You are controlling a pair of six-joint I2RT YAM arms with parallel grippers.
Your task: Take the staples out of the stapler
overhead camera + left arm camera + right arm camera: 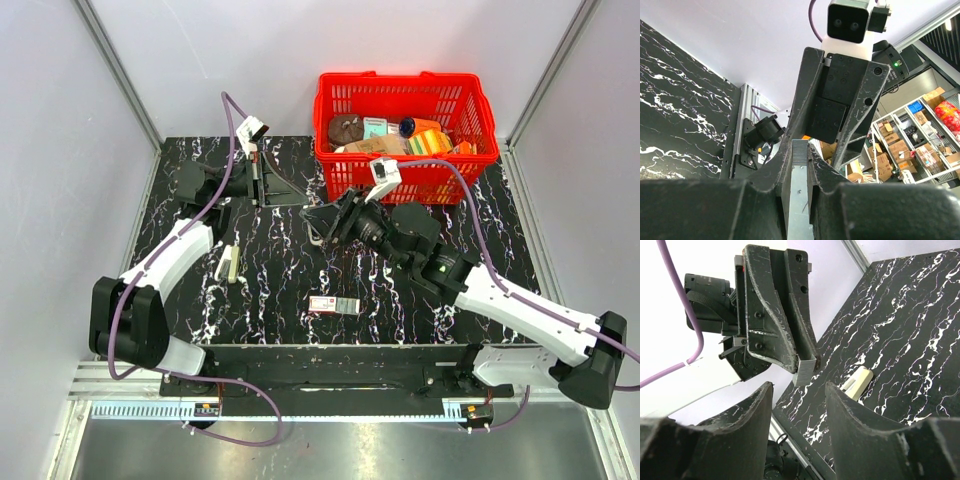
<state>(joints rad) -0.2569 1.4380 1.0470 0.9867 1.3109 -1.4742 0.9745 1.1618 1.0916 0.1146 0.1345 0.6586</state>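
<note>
Right wrist view, nearest first: the right hand [799, 397] has its fingers apart with nothing between them. It is aimed at the left hand [801, 357], which is clamped on a grey ribbed strip [806, 371]. The strip looks like staples and seems to be held off the worktop [910, 315]. Beyond it, at 4 o'clock, lies a cream bar [858, 382]. I take it for the stapler, though it is too small to be sure, and neither hand touches it. From above, a small box [333, 305] sits at 6 o'clock on the worktop and the bar at 8. The hands face each other near the middle, and a red basket [400, 80] stands at 1 o'clock. I judge the staples already out of the stapler; what remains is passing over or setting down the strip.
</note>
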